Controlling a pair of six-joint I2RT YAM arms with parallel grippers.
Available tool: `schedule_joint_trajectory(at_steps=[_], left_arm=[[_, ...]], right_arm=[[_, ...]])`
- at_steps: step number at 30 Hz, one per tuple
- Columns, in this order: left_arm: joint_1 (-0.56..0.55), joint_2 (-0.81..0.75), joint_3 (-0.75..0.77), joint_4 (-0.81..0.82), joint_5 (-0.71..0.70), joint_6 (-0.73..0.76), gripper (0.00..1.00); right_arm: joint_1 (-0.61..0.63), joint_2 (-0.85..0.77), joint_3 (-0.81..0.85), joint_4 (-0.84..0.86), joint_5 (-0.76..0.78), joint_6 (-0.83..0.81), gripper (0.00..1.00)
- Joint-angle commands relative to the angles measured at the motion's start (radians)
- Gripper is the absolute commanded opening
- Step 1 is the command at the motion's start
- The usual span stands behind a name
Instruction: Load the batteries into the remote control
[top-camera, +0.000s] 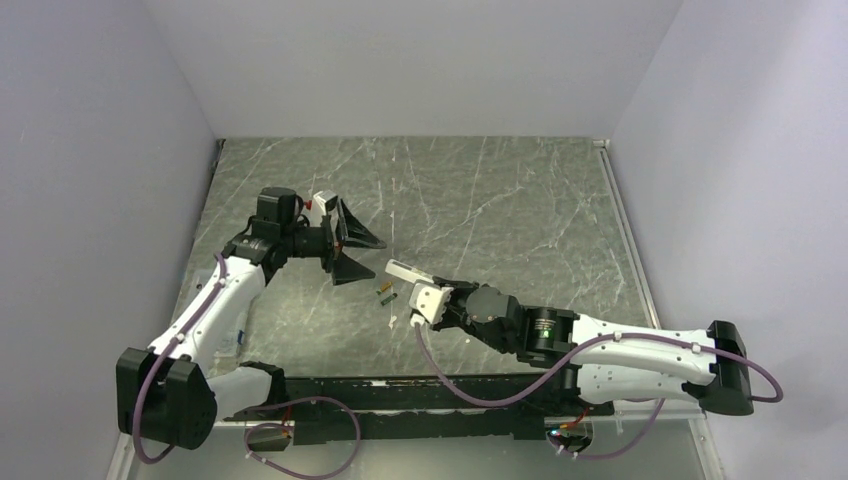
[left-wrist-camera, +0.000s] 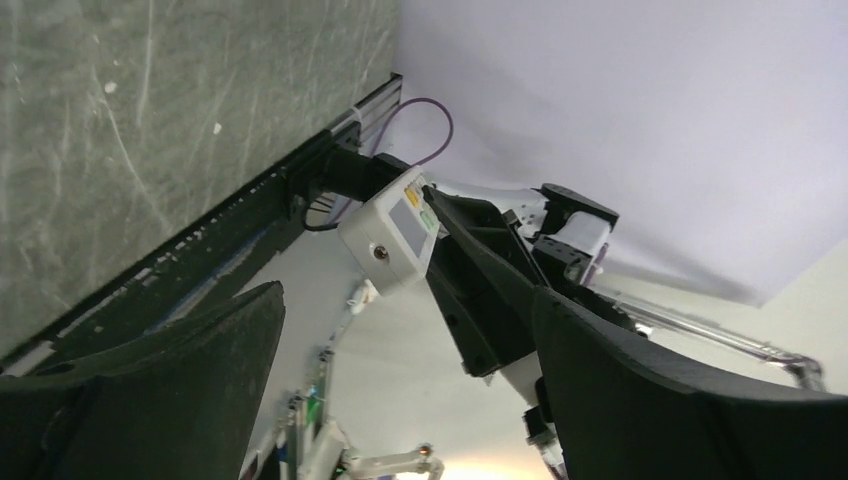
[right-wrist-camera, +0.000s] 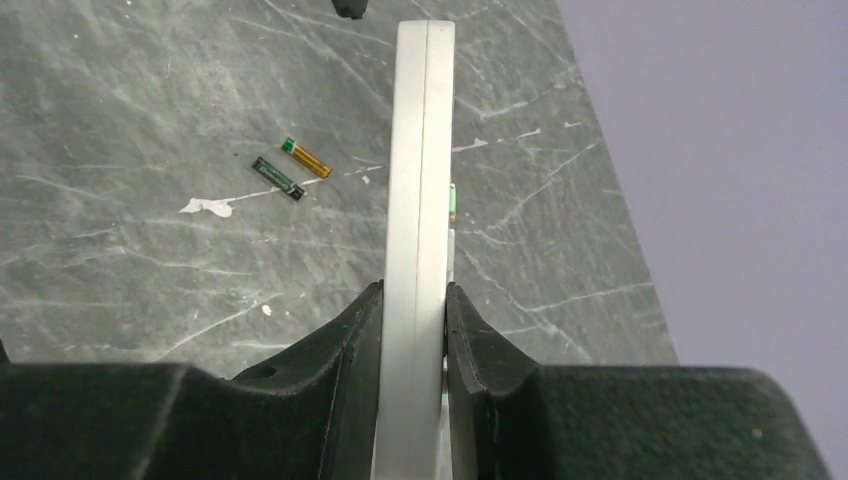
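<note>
Edgewise, the right pincer (right-wrist-camera: 413, 300) clamps the remote control (right-wrist-camera: 425, 150); left pincer (top-camera: 378, 256) gapes wide, batteries (right-wrist-camera: 305, 158) lying nearby

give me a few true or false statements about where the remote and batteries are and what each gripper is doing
1. The right gripper is shut on the remote control, held edge-up. True.
2. Both batteries sit inside the remote control. False: the green battery and the orange-gold battery lie on the table.
3. The left gripper is open and holds nothing. True.
4. The two batteries lie at opposite ends of the table. False: they lie close together, side by side, to one side of the held remote control.
</note>
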Motion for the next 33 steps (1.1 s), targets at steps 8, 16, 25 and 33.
schedule_joint_trajectory(at_steps=[8,16,25,33], left_arm=[[0.01,0.01,0.137,-0.205,-0.063,0.421,0.99],[0.01,-0.034,0.144,-0.203,-0.034,0.553,0.99],[0.01,-0.138,0.127,-0.192,-0.044,0.697,0.99],[0.01,-0.124,0.077,-0.112,0.082,0.692,1.0]], right_arm=[[-0.218,-0.027,0.11,-0.154,-0.345,0.282,0.0],[-0.382,-0.013,0.149,-0.164,-0.695,0.373,0.0],[-0.511,0.009,0.161,-0.143,-1.014,0.482,0.0],[-0.616,0.084,0.182,-0.094,-1.292,0.623,0.0]])
